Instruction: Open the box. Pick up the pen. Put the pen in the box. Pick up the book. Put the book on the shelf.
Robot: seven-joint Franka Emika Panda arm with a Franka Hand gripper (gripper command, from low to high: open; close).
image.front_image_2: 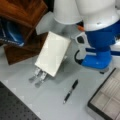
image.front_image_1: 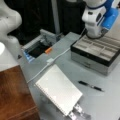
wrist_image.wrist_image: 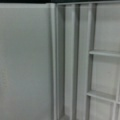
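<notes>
The claw itself is not showing in any view: in a front view only the white and blue wrist of the arm is hanging above the far edge of the wide flat box with grey sides and a pale compartmented inside, and I cannot tell whether the claw is released or clenched. The wrist view is looking down at a slant at the box's pale dividers and open lid, with nothing held in sight. The box is lying open, its compartments bare, so the opening step looks done, by my judgement, while nothing has gone in yet.

Taking the box as landmark, the thin black pen with a lighter tip is lying flat on the grey bench just in front of the box, apart from it. The large white flat book is resting farther out from the box, past the pen, propped on slotted metal strips. The dark reddish-brown wooden shelf is standing well beyond the book, farthest from the box
</notes>
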